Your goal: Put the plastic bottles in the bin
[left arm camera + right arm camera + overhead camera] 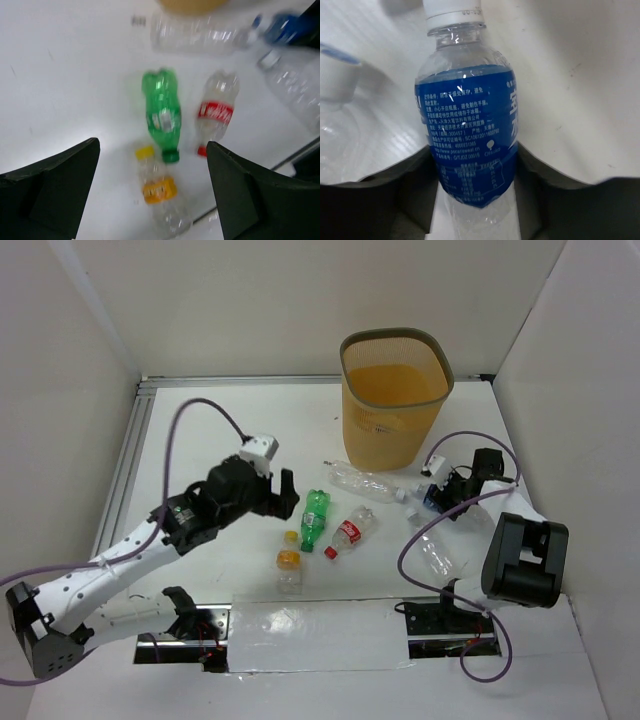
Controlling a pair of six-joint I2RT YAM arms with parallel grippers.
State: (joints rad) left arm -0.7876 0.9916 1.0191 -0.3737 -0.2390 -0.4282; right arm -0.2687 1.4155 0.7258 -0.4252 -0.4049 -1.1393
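Observation:
The orange-yellow mesh bin (393,390) stands at the back. My left gripper (283,495) is open and empty, just left of a green bottle (315,518); in the left wrist view (152,150) its jaws stand wide above the bottles. A red-labelled bottle (348,532), an orange-labelled yellow-capped bottle (289,565) and a clear bottle (365,480) lie on the table. My right gripper (445,495) is shut on a blue-labelled bottle (465,130), low by the bin's right side. Another clear bottle (435,552) lies near the right arm.
White walls close in on the left and right. A metal rail (125,470) runs along the table's left edge. A second clear bottle's white cap (332,75) sits just left of the held bottle. The right arm's cable (410,540) loops over the table.

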